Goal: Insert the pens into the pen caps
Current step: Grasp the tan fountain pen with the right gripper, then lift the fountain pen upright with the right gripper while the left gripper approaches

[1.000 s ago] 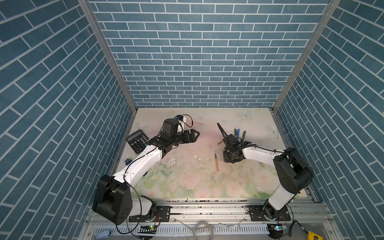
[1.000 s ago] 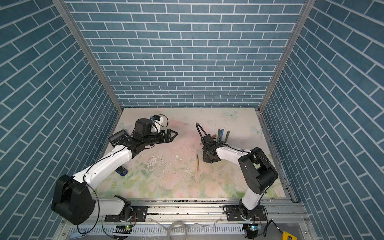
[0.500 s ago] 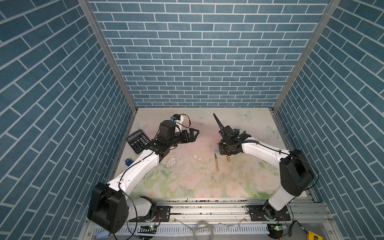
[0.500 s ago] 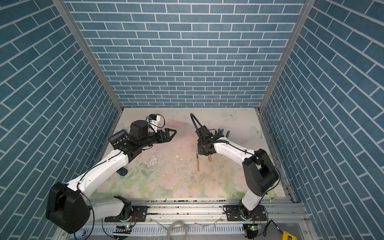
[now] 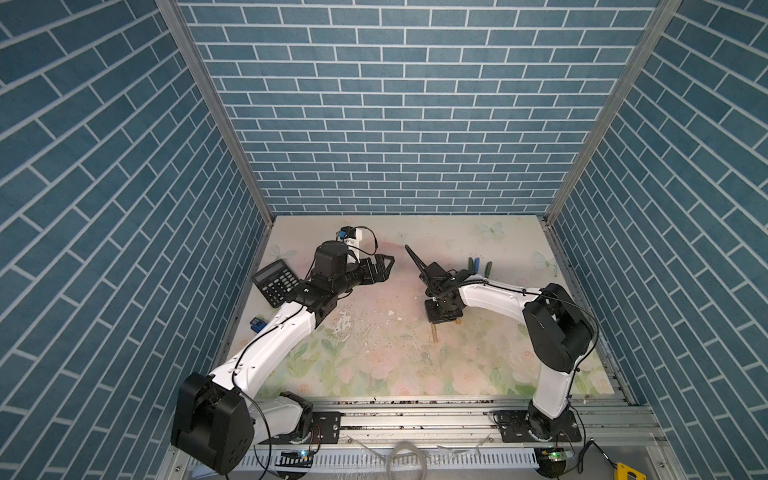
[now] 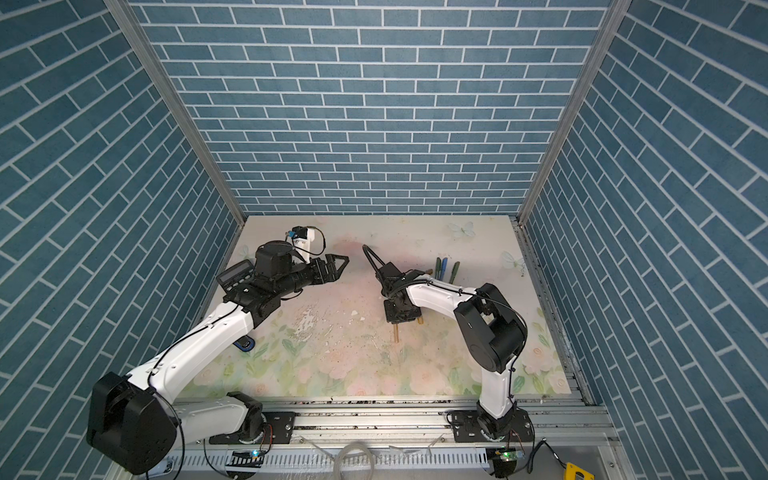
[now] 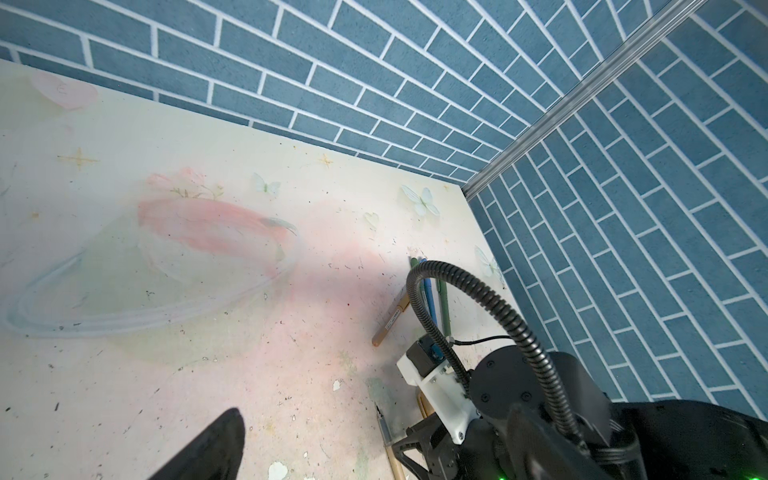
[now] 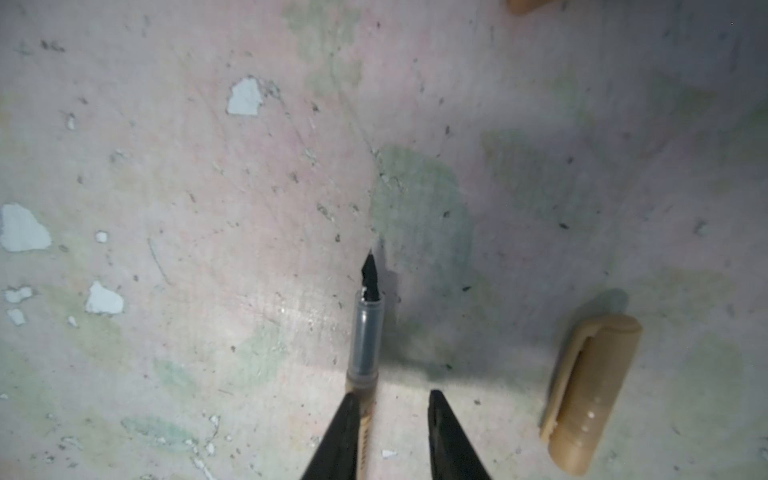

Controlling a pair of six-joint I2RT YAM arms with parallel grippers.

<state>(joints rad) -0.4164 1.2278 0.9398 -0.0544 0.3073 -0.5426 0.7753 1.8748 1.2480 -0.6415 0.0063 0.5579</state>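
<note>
A tan-gold pen (image 8: 365, 332) with a dark pointed tip lies on the floral table mat; in both top views only its tail (image 5: 434, 334) (image 6: 396, 332) shows below the gripper. My right gripper (image 8: 392, 397) points straight down over it (image 5: 442, 316), slightly open. The pen rests against one finger, with a gap to the other. A tan-gold pen cap (image 8: 590, 395) lies loose beside it (image 5: 457, 321). My left gripper (image 5: 384, 266) (image 6: 338, 266) hovers wide open and empty over the middle back of the mat, apart from the pen.
Green and blue capped pens (image 5: 478, 264) (image 6: 444, 266) lie side by side at the back right, with a tan one (image 7: 390, 322) next to them. A black calculator (image 5: 276, 282) and a small blue object (image 5: 257, 324) lie by the left wall.
My right gripper has moved from beside the back pens across over the tan-gold pen, and its jaws have stayed slightly open. My left gripper has opened fully and drawn slightly back.
</note>
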